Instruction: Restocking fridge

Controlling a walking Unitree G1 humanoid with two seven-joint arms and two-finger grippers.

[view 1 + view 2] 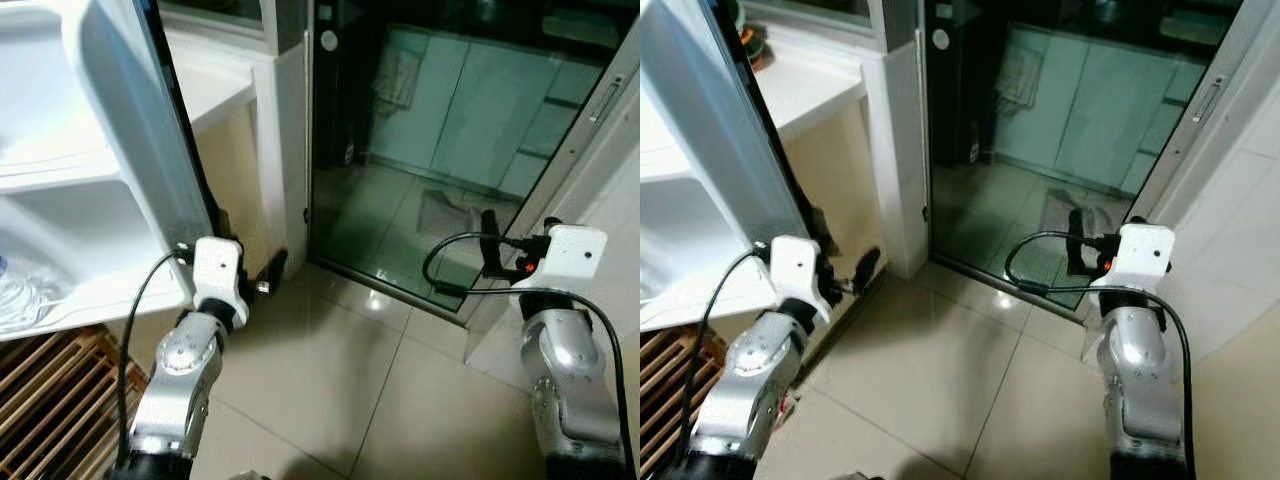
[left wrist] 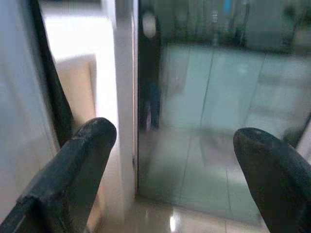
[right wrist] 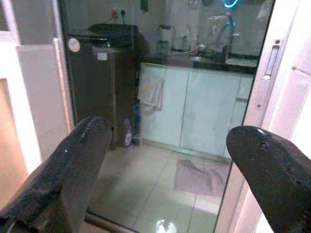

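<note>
The open fridge door (image 1: 130,130) fills the left side, its white door shelves (image 1: 70,250) facing me. A clear plastic bottle (image 1: 12,292) stands in the lower door shelf at the far left. My left gripper (image 1: 250,262) is held low beside the door's outer edge, above the tiled floor. It is open with nothing between its fingers (image 2: 82,160). My right gripper (image 1: 492,250) is held low on the right and points at the glass sliding door (image 1: 440,120). It is open and empty too, fingers (image 3: 73,165) wide apart.
A slatted wooden rack (image 1: 50,400) lies on the floor under the fridge door. A white counter (image 1: 215,85) and post (image 1: 285,140) stand behind it. A white door frame (image 1: 590,140) rises at the right. Beyond the glass are kitchen cabinets (image 3: 194,111) and a floor cloth (image 3: 197,177).
</note>
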